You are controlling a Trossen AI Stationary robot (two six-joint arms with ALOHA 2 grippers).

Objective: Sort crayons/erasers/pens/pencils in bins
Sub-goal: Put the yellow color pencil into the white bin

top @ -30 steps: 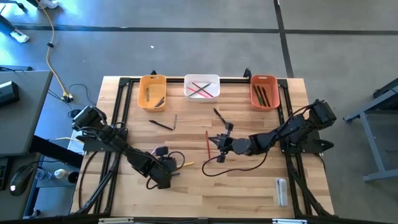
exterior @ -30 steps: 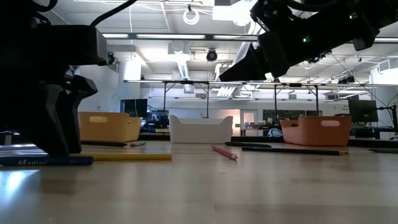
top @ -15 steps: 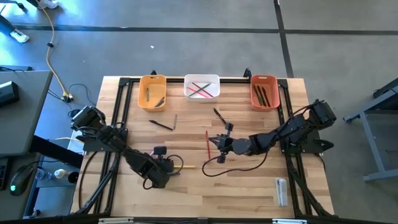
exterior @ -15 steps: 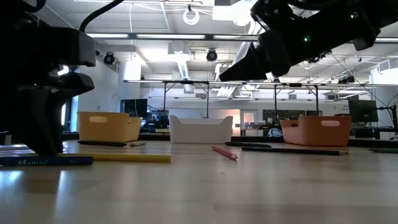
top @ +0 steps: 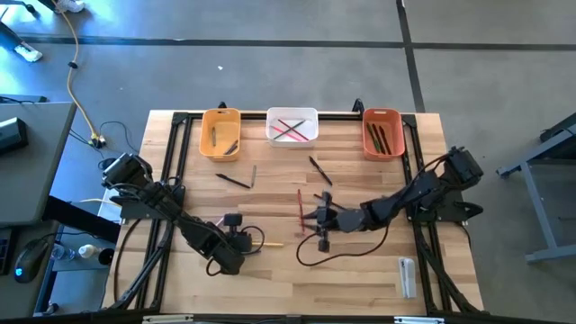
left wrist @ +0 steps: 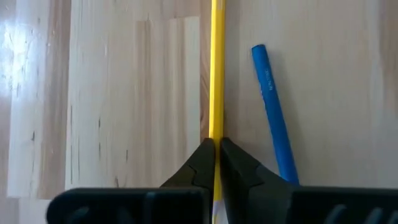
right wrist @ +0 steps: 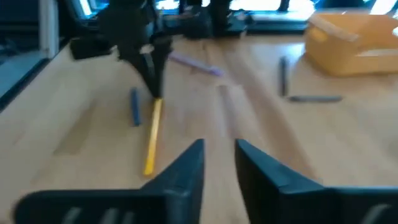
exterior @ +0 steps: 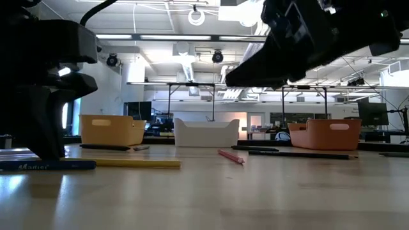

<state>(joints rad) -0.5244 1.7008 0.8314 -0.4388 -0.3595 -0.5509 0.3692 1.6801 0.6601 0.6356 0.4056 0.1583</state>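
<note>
A yellow pencil (top: 267, 241) lies near the table's front left, with a blue stick (left wrist: 273, 112) beside it. My left gripper (left wrist: 215, 144) is shut on this pencil. My right gripper (right wrist: 219, 155) hovers open at mid-table with nothing between its fingers, next to a red pencil (top: 300, 205) lying flat. At the far edge stand three bins: yellow-orange (top: 220, 133), white (top: 292, 115) with red, pink and green pencils, red-orange (top: 382, 115) with dark pens. Black pens (top: 233, 180) (top: 315, 166) lie loose on the wood. My left gripper pinches the yellow pencil's shaft (left wrist: 215, 127) between its two fingertips, close to the pencil's left end. The fingers slant down from above, one on each side of the shaft. The pencil lies level on the table (exterior: 121, 163), its long part reaching out past the fingers.
A whitish oblong item (top: 407, 274) lies at the front right. A short grey stick (top: 254, 174) lies by the left black pen. A black cable (top: 333, 252) loops on the wood under my right arm. Bare wood spreads between the bins and the grippers.
My right gripper has moved a little toward the table's near edge and rolled about its own axis. The cable loop under it has shifted with it. The yellow pencil's free end has slid slightly toward the table's right.
</note>
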